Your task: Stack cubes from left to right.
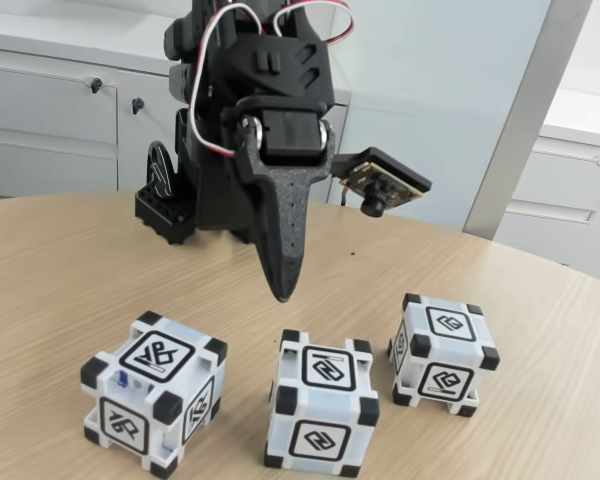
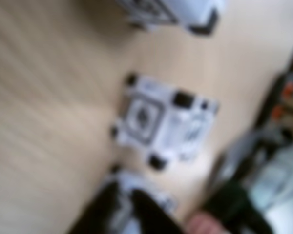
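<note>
Three cubes sit in a row on the wooden table (image 1: 60, 260), apart from one another in the fixed view: the left cube (image 1: 155, 392), the middle cube (image 1: 321, 403) and the right cube (image 1: 443, 353). None is stacked. The gripper (image 1: 283, 285) hangs above the table behind the middle cube, its fingers pressed together to one point, holding nothing. The wrist view is blurred; a cube (image 2: 163, 119) lies at its centre.

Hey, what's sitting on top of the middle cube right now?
Nothing rests on the middle cube; its top glyph is uncovered. The tool hangs above and behind it, not touching. Its underside is hidden against the table.
</note>
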Tool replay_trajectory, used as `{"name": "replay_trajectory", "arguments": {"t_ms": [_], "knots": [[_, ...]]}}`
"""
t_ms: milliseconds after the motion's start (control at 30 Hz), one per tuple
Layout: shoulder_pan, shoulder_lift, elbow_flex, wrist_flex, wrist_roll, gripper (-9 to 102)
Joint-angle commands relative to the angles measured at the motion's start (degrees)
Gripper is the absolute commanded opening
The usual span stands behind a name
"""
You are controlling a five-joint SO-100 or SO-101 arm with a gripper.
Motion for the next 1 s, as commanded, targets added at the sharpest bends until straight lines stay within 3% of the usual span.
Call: {"name": "replay_trajectory", "arguments": {"t_ms": [0, 200, 367, 667, 967], "knots": [[0.5, 3.5, -1.1, -0.4, -2.8, 0], [-0.4, 3.4, -3.6, -0.1, 1.1, 0], [-0.5, 0.0, -14.9, 1.1, 1.8, 0], [-0.6, -41.0, -48.8, 14.2, 0.1, 0], [-0.6, -68.6, -77.7, 20.0, -12.2, 4]]}}
